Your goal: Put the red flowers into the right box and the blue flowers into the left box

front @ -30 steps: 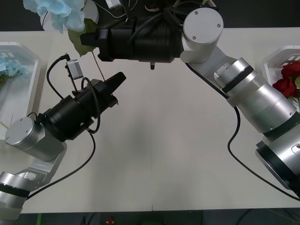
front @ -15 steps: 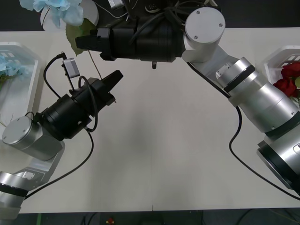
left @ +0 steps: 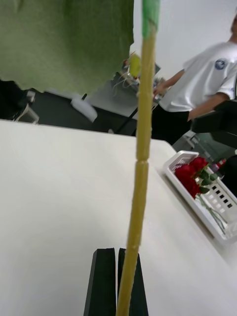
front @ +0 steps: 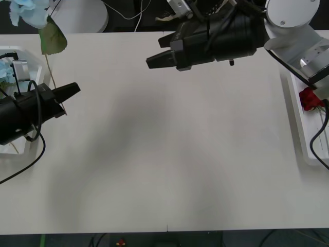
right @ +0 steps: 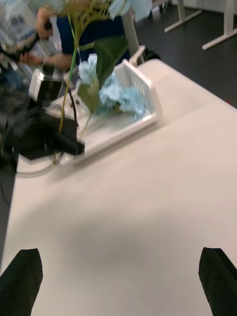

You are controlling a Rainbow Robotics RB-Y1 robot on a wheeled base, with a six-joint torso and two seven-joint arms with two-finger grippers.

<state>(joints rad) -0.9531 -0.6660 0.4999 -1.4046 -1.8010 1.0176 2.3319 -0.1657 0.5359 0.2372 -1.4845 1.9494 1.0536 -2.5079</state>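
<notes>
My left gripper is shut on the thin green stem of a blue flower, which stands upright beside the left box. In the left wrist view the black fingers pinch that stem under a broad leaf. More blue flowers lie in the left box. My right gripper hovers open over the table's far middle, holding nothing. Red flowers lie in the right box at the right edge.
A white round base and cables sit behind the table's far edge. The right box with red roses lies across the table from the left gripper. The wide cream tabletop stretches between the two boxes.
The right arm has swung away to the right, off the blue flower. The left arm has pulled back to the left with the flower in its grip, close to the left box.
</notes>
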